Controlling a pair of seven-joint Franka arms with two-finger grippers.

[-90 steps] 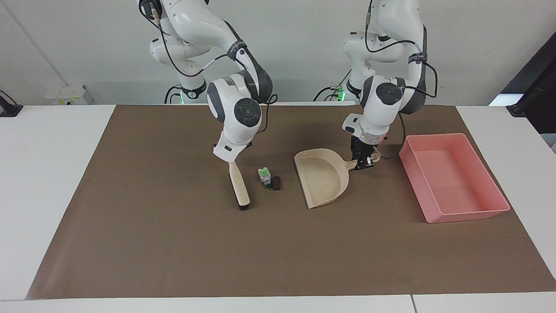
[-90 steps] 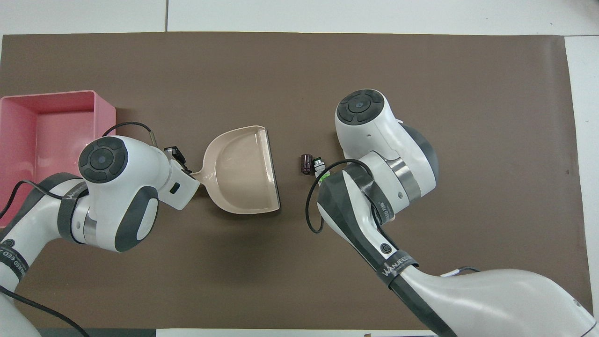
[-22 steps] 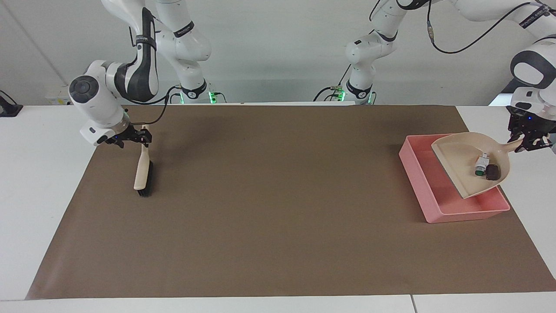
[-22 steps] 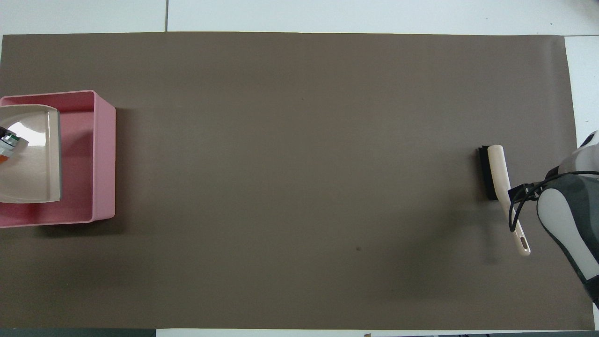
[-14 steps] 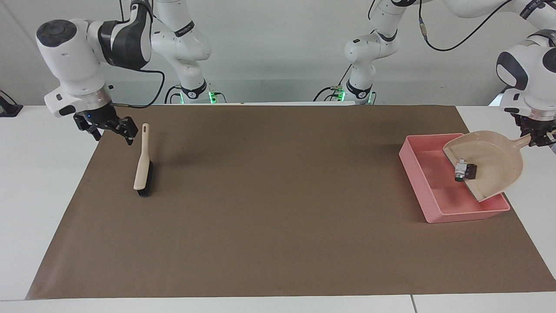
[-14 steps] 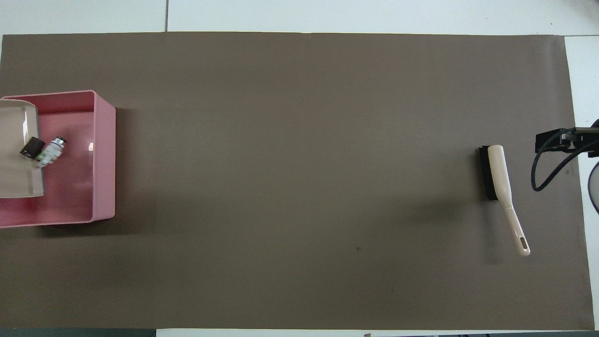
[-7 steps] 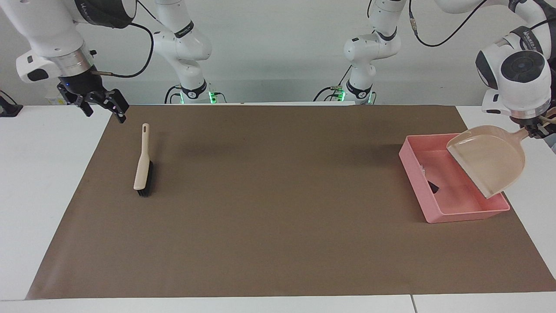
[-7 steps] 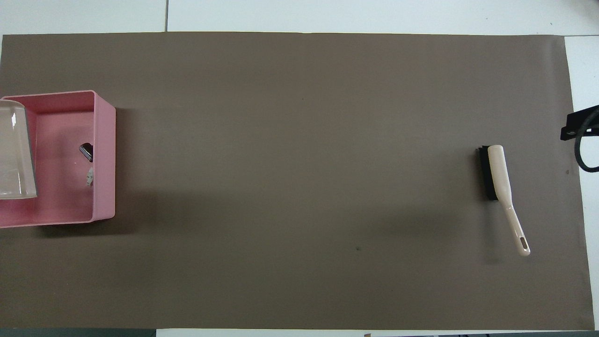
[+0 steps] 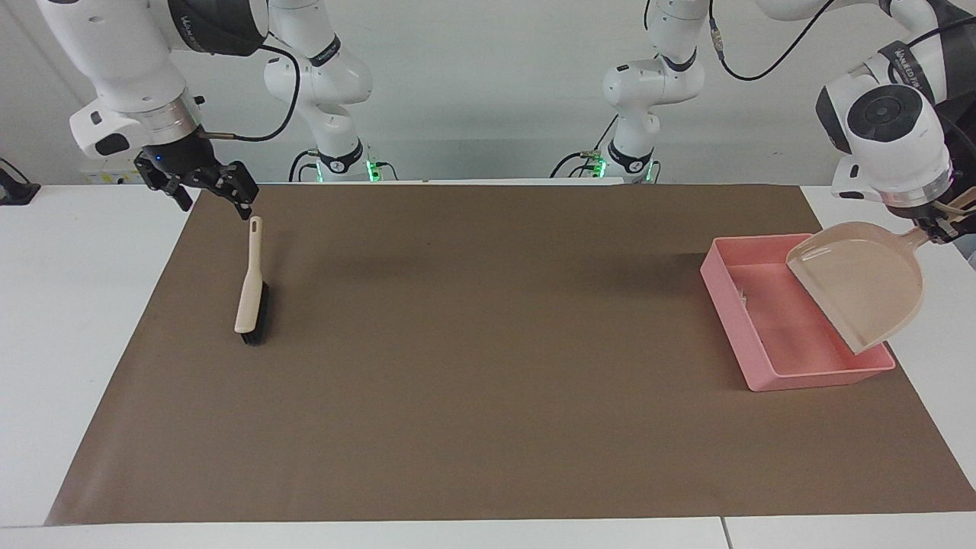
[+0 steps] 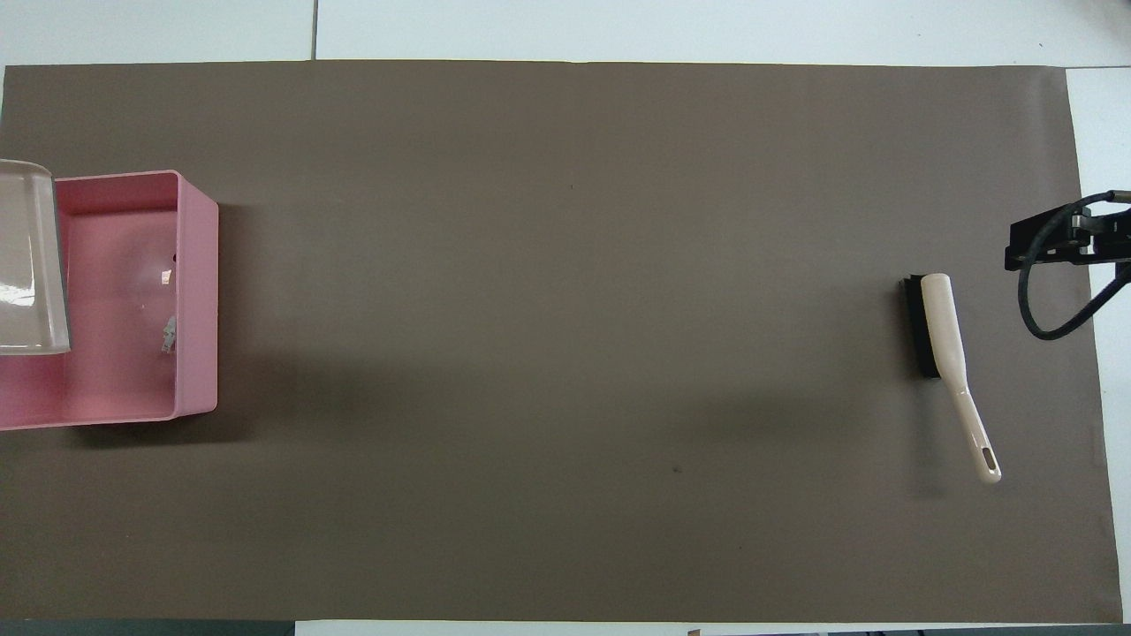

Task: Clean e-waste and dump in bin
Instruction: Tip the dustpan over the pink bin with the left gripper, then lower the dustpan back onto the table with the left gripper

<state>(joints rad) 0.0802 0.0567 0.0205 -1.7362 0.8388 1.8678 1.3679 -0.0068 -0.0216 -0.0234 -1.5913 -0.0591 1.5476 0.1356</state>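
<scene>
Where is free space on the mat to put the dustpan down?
The mat is bare between the brush and the bin, nearest beside the bin's wall toward the brush. It is crowded only at the bin, where the left gripper holds the dustpan tilted.

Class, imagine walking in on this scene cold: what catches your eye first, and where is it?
The beige dustpan, tipped steeply over the pink bin at the left arm's end of the table, held by the left pincer. At the right arm's end, a brush lies on the brown mat, the open right pincer above its handle.
</scene>
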